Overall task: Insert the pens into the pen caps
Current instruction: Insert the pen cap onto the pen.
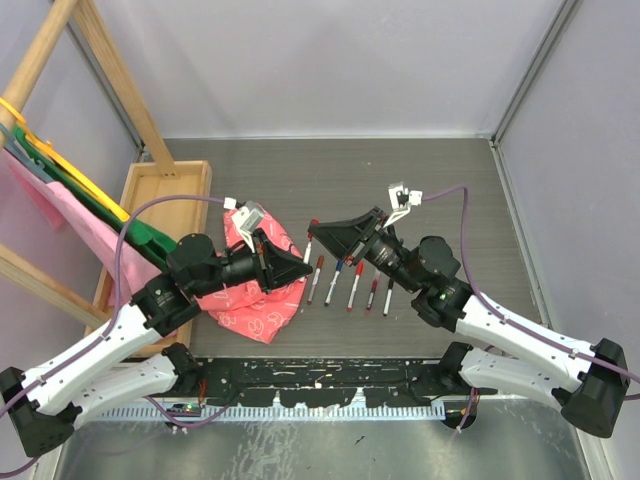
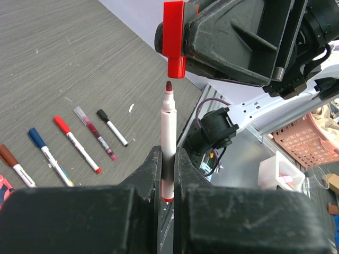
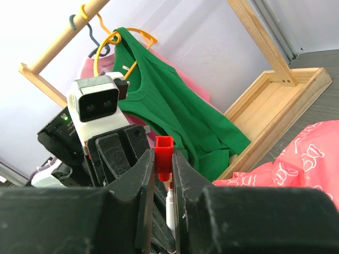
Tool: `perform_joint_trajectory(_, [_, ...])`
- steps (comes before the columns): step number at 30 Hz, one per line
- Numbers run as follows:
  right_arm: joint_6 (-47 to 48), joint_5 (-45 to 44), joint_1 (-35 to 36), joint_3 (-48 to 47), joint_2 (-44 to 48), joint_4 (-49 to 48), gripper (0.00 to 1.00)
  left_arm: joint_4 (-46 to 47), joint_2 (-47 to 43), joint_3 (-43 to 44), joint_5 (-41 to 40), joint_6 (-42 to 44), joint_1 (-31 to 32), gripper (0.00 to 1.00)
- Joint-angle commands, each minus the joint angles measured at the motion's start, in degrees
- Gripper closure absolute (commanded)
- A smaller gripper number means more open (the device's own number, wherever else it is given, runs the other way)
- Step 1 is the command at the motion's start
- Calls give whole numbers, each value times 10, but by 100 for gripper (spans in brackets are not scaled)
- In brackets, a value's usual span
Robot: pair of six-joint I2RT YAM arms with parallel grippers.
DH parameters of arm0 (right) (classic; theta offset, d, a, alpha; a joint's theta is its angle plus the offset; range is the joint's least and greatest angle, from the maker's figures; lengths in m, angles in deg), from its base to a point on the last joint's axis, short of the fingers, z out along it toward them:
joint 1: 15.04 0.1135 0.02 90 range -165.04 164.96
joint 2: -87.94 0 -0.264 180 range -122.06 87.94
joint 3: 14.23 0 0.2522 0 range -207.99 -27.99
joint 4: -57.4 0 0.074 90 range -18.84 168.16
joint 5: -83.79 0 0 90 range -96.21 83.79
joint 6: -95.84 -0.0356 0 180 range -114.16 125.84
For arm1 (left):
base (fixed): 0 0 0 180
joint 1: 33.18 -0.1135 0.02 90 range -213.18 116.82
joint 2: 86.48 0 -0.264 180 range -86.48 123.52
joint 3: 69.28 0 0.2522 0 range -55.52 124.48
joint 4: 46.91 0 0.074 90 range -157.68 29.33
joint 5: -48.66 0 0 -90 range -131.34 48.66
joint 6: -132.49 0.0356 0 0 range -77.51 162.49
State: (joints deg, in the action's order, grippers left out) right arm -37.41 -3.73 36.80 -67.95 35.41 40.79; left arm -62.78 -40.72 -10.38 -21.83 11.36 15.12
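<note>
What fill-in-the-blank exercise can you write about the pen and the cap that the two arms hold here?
1. The right gripper holds a cap of ___ colour.
2. A small ___ separates the cap from the tip of the pen in the left gripper.
3. ___ more pens lie on the table.

Missing words: red; gap; five.

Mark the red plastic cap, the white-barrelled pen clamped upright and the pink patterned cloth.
red plastic cap [image 2: 174,37]: left wrist view, middle of its wide upper body.
white-barrelled pen [image 2: 168,132]: left wrist view, middle of the barrel.
pink patterned cloth [image 1: 255,308]: top external view, uncovered lower part.
</note>
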Motion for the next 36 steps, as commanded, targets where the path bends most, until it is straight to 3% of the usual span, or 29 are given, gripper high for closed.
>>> perform_joint_trajectory(1, [9,5,6,-5,10,-33,100,46,-1,15,4,-6,1,100])
perform_joint_trajectory(36, [2,12,12,17,22,-11,100,47,-1,17,-4,-6,1,100])
